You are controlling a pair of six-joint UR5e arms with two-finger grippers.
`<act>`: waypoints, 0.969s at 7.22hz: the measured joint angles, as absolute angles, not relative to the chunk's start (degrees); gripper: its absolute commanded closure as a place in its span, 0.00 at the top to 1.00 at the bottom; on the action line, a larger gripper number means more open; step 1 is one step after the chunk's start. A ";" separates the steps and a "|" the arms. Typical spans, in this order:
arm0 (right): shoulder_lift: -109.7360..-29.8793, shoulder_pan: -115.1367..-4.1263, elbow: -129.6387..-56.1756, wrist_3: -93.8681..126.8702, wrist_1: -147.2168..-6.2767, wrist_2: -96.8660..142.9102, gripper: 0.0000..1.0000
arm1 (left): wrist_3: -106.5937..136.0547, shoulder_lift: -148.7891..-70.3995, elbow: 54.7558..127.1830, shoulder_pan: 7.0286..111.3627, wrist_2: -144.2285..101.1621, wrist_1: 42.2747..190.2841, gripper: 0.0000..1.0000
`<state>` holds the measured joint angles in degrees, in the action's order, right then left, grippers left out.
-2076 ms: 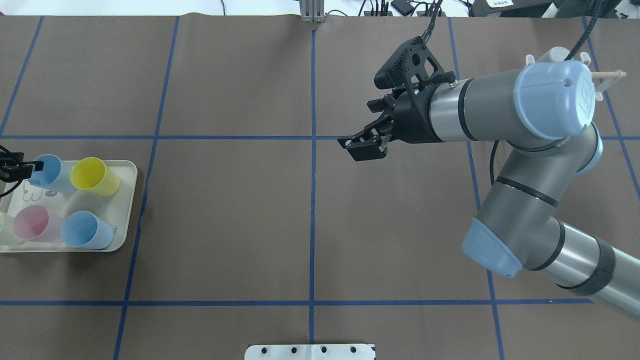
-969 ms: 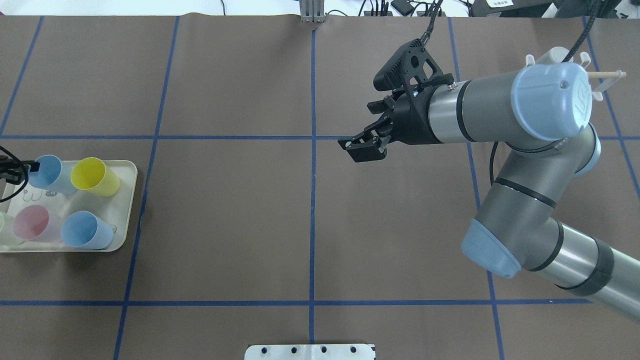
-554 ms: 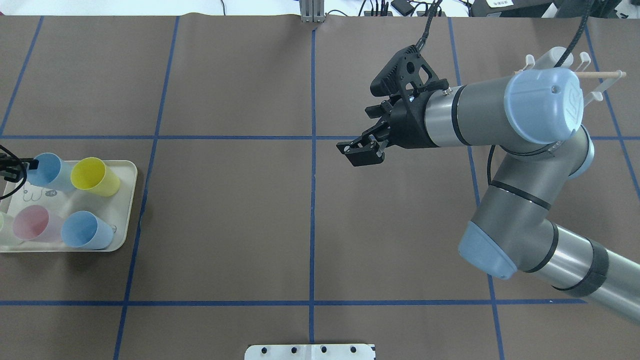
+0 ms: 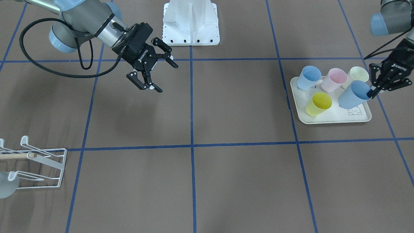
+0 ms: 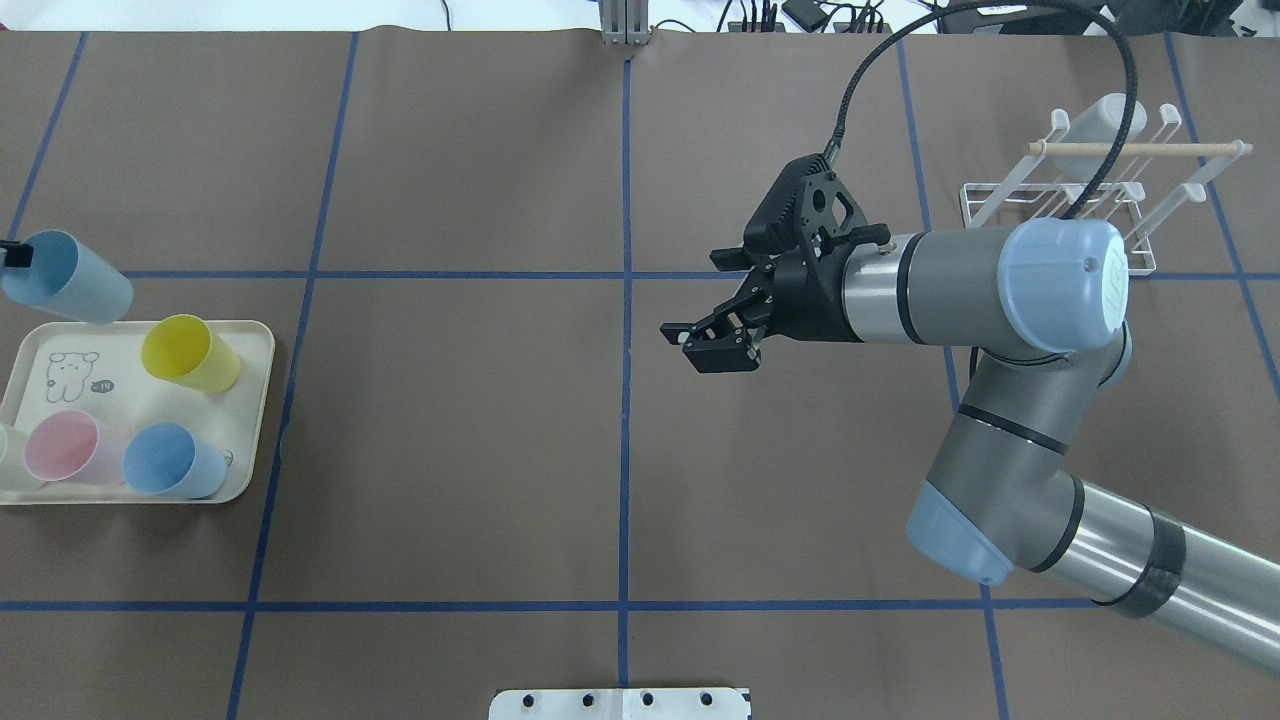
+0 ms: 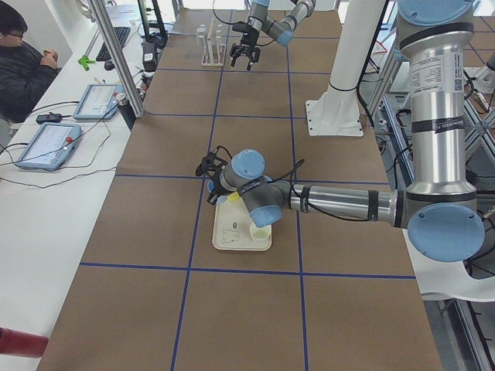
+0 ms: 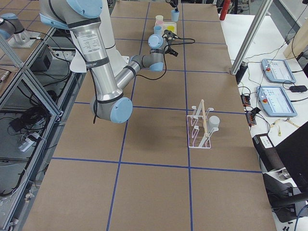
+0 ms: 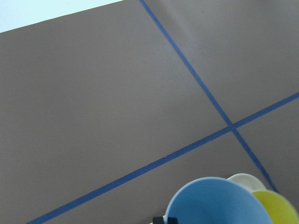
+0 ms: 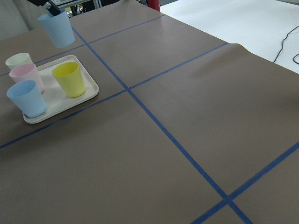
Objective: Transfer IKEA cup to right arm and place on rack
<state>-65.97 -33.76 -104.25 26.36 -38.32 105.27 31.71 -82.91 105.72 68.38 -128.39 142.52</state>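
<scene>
A light-blue IKEA cup (image 5: 68, 290) hangs tilted above the far left corner of the cream tray (image 5: 262, 400). My left gripper (image 4: 372, 93) is shut on its rim; in the overhead view only a black fingertip shows at the left edge. The right wrist view has the cup (image 9: 57, 29) in the air beyond the tray. My right gripper (image 5: 690, 347) on the right arm (image 5: 960, 290) hovers open and empty right of the table's centre, pointing left. The white wire rack (image 5: 1060, 195) stands at the far right.
On the tray stand a yellow cup (image 5: 185, 352), a pink cup (image 5: 62, 445), a second blue cup (image 5: 165, 460) and a cream cup (image 4: 359, 73). A pale cup (image 5: 1100, 118) hangs on the rack. A long black cable (image 5: 1000, 20) loops over the right arm.
The left gripper has lifted the blue cup off the tray, up and towards the table's far side. The right arm has swung nearer and slightly left, uncovering the rack; its gripper stays open.
</scene>
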 measured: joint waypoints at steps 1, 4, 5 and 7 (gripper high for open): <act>-65.16 -32.60 -104.20 26.34 -38.12 104.43 0.99 | 36.69 -83.31 111.17 68.45 -131.44 139.05 0.00; -64.98 -29.51 -103.85 24.80 -33.87 104.05 0.99 | 54.71 -90.14 117.42 67.13 -139.07 138.69 0.00; -65.01 -28.37 -103.37 24.20 -30.13 104.01 0.98 | 59.05 -91.88 117.64 65.19 -140.40 141.28 0.00; -64.99 -26.99 -102.20 23.18 -23.10 103.96 0.97 | 69.33 -94.05 117.50 60.29 -140.18 148.70 0.00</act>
<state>-64.99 -26.99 -102.20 23.18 -23.10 103.96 69.33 -94.05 117.50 60.29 -140.18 148.70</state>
